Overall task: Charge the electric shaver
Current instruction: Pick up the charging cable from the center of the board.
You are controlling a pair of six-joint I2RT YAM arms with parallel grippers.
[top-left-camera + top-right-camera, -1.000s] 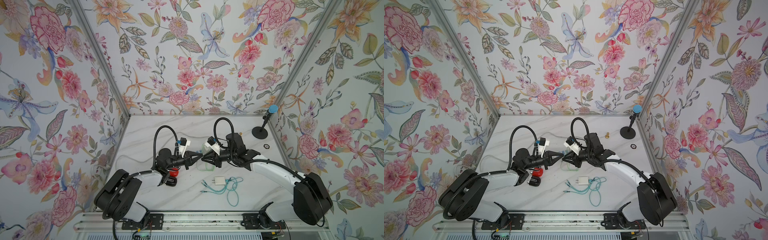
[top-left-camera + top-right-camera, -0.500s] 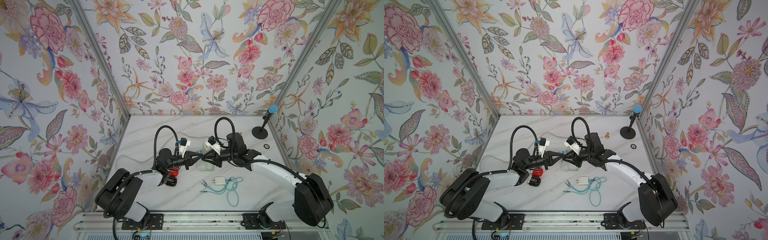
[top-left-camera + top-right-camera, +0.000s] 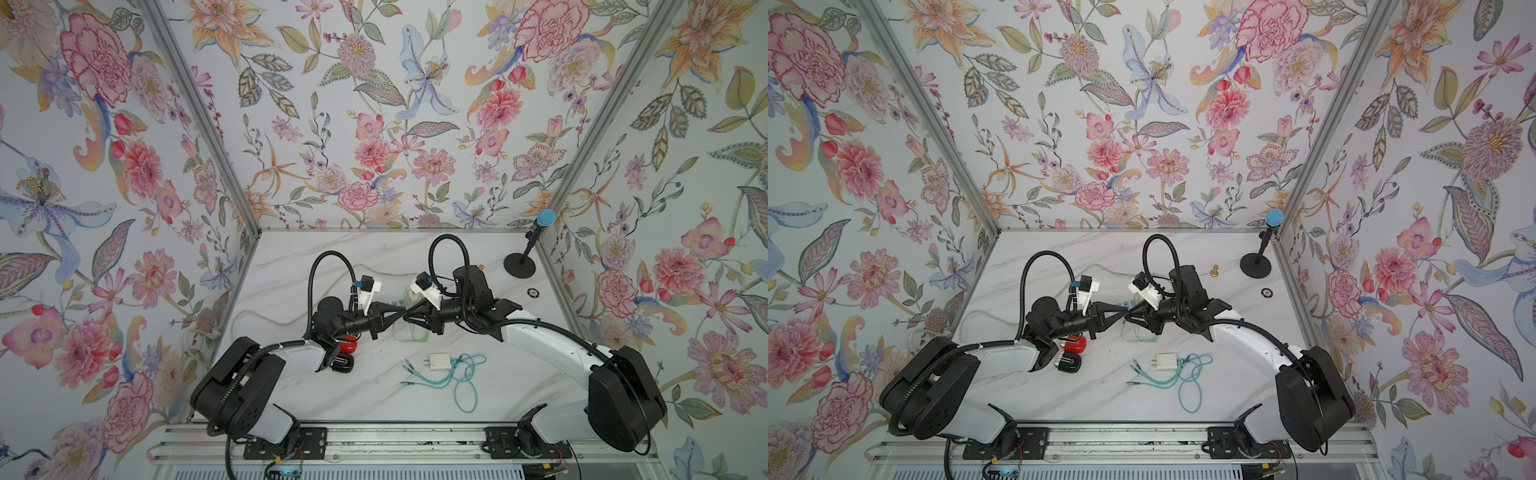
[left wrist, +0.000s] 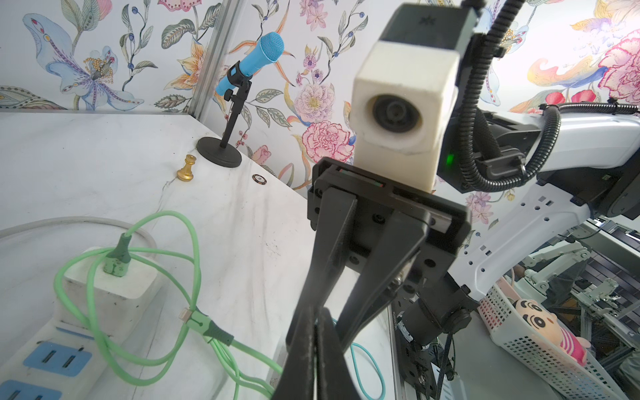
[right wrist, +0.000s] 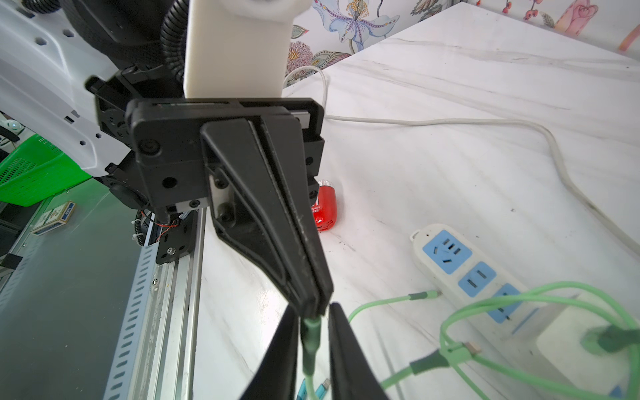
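- Little has been shifted since a second ago: both arms are kept stretched inward over the table [image 3: 332, 399], tips meeting.
- Left gripper [image 5: 311, 304] is clamped on the green plug [image 5: 310, 332].
- Right gripper [image 3: 408, 318] is held slightly apart astride it.
- Shaver [image 3: 348, 345] is seen on the table, partly under the left arm.

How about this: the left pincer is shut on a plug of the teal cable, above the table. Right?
Not teal: the left pincer is shut on a plug of the green cable, above the table, as the right wrist view shows. The teal cable lies on the table.
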